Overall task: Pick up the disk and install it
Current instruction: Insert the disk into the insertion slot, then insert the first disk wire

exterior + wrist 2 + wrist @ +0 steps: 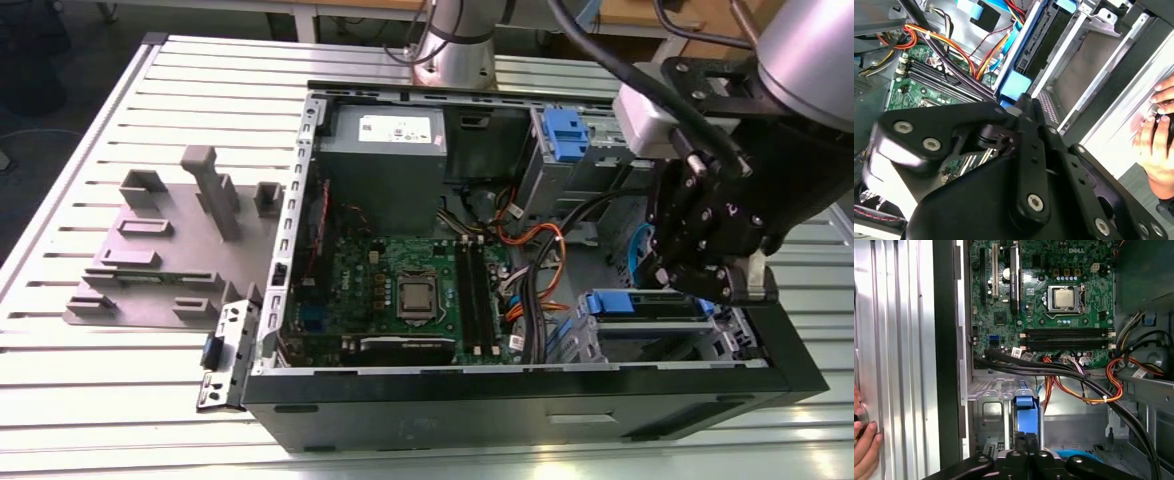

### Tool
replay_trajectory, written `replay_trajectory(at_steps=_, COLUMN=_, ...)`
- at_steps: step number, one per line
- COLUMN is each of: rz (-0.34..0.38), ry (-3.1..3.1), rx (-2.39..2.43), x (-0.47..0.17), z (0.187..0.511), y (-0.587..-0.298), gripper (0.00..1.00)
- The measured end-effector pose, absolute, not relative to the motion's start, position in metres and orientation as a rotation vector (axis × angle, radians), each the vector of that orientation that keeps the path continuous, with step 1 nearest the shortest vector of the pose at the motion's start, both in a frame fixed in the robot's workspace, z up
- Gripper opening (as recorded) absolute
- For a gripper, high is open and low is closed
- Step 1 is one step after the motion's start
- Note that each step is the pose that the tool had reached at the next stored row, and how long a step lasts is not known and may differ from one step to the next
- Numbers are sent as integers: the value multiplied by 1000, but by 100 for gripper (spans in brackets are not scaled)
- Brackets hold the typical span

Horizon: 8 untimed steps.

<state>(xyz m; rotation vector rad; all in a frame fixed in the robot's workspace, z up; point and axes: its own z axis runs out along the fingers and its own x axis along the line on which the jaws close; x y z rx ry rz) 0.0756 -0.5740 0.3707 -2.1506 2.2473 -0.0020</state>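
Taking the exterior view as a clock face, the open computer case (534,400) lies on its side on the ribbed metal bench (107,400), and the arm comes in from 2 o'clock. The hand (750,292) hangs over the case's 4 o'clock corner, fingertips down.

As for writing, a white sticker (396,127) with dark print sits on the grey box (387,155) at 12 o'clock inside the case. The green circuit board (400,290) carries small white lettering in the first wrist view (1054,300). A small white mark shows on the hand's black body.

The disk (627,303) sits low in the drive bay at that same 4 o'clock corner, its blue plastic end facing outward, just beside the fingertips at their 9 o'clock. In the second wrist view the disk (1026,37) stands on edge between silver bay walls, and the hand (1024,100) is above its blue end. In the first wrist view the hand (1026,440) is clenched, its two black fingers pressed side by side with their tips near the blue end of the disk (1025,407). They do not pinch any part of it.

Orange and red wires (1109,385) run beside the bay. A silver cage with a blue latch (567,135) stands at 1 o'clock. A person's fingers (1154,145) rest on the bench beside the case.
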Motion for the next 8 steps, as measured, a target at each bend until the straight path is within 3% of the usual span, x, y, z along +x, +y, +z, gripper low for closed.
replay_trajectory(at_steps=2, rz=-2, ry=2247, rx=-2151, x=76, z=367, y=-574, gripper=11)
replay_trajectory(at_steps=8, rz=-6, ry=2245, rx=-2149, x=76, z=364, y=-574, gripper=11)
